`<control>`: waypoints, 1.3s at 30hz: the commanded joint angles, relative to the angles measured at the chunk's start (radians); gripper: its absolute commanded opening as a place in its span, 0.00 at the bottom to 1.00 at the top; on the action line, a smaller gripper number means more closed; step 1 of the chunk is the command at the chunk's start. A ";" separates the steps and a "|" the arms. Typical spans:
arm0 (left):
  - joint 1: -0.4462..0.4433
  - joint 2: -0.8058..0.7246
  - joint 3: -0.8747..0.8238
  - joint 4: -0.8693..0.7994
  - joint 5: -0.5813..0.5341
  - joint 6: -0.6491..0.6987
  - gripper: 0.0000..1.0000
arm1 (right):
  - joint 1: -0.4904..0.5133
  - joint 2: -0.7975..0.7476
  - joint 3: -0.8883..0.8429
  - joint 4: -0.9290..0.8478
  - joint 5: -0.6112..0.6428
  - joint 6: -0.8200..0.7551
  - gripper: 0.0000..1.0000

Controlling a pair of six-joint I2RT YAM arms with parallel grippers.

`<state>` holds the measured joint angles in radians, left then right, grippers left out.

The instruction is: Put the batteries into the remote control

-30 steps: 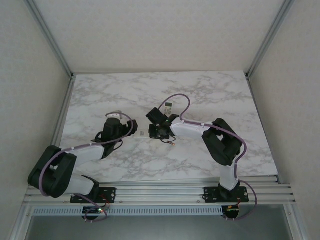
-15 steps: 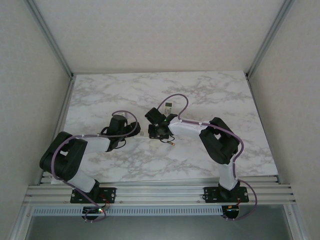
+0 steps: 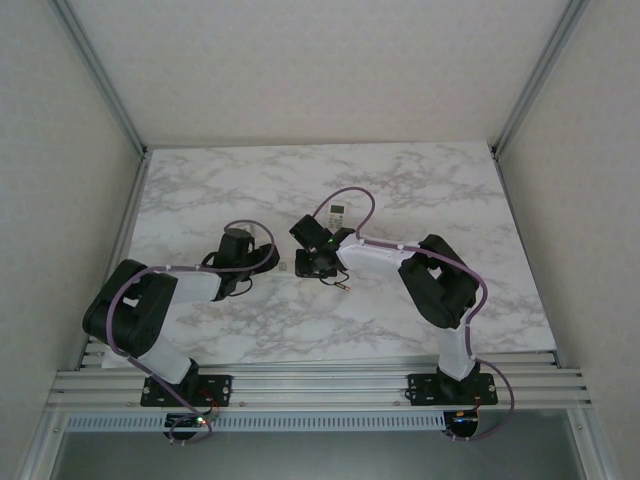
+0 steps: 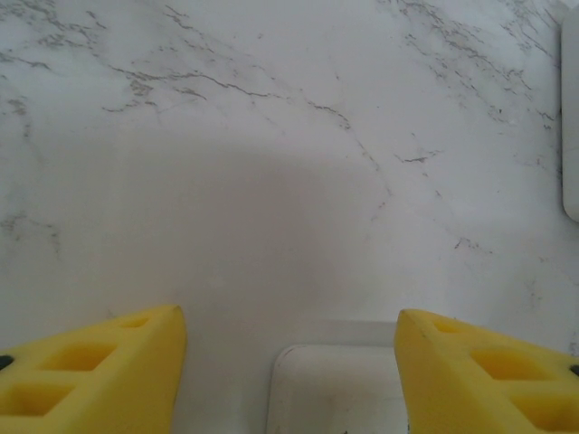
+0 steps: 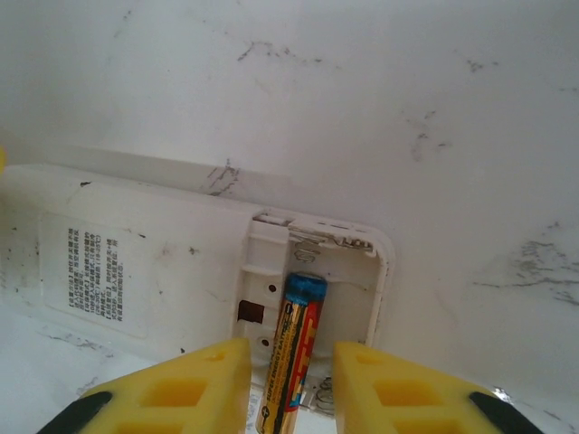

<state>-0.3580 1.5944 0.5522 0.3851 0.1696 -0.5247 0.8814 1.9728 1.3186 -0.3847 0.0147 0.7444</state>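
Right wrist view: the white plastic remote lies back-up on the glossy marble table, its bay open. A slim cylindrical gold-and-red battery, blue-tipped, lies in that bay. The right gripper straddles it, yellow fingers narrowly apart; we cannot tell whether they pinch. Left of the remote, the left gripper, fingers wide apart, has swung closer since a second ago.
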 commanded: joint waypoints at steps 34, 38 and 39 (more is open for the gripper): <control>-0.001 0.093 0.032 0.017 0.111 -0.060 0.45 | -0.007 0.036 0.025 0.206 0.055 -0.182 0.17; 0.001 0.080 0.031 0.013 0.104 -0.057 0.45 | -0.007 -0.044 -0.002 0.195 0.049 -0.174 0.29; 0.000 0.078 0.031 0.011 0.103 -0.055 0.45 | -0.008 -0.065 -0.005 0.183 0.054 -0.173 0.30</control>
<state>-0.3515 1.6459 0.5762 0.4263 0.2134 -0.5549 0.8783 1.9884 1.3270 -0.2317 0.0643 0.5789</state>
